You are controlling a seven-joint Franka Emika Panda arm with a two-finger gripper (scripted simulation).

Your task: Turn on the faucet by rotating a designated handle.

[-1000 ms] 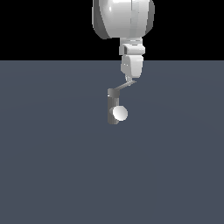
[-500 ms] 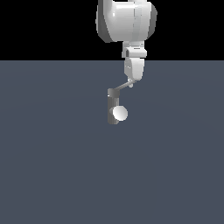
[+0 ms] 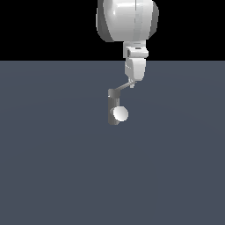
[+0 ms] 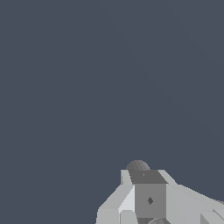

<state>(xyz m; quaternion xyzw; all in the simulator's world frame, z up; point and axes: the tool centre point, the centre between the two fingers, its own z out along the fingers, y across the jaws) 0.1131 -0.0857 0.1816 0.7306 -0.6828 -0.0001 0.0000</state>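
In the exterior view the faucet [image 3: 113, 108] is a small dark-grey upright post with a white ball [image 3: 120, 114] on its front. Its handle [image 3: 123, 87], a thin light-grey lever, slants up from the post's top toward the exterior view's right. My gripper [image 3: 133, 82] comes down from above and its narrow tip meets the handle's far end; no gap shows between the fingers. In the wrist view, grey blocky shapes [image 4: 148, 199] and a dark ribbed round top [image 4: 138, 166] fill one edge; I cannot tell fingers from faucet there.
A flat blue-grey floor [image 3: 52, 167] spreads all round the faucet, under a black background. The bulky white arm [image 3: 127, 19] hangs above and behind the handle's far end.
The arm has shifted slightly toward the exterior view's right, but the handle has not visibly moved. The post and ball have stayed put.
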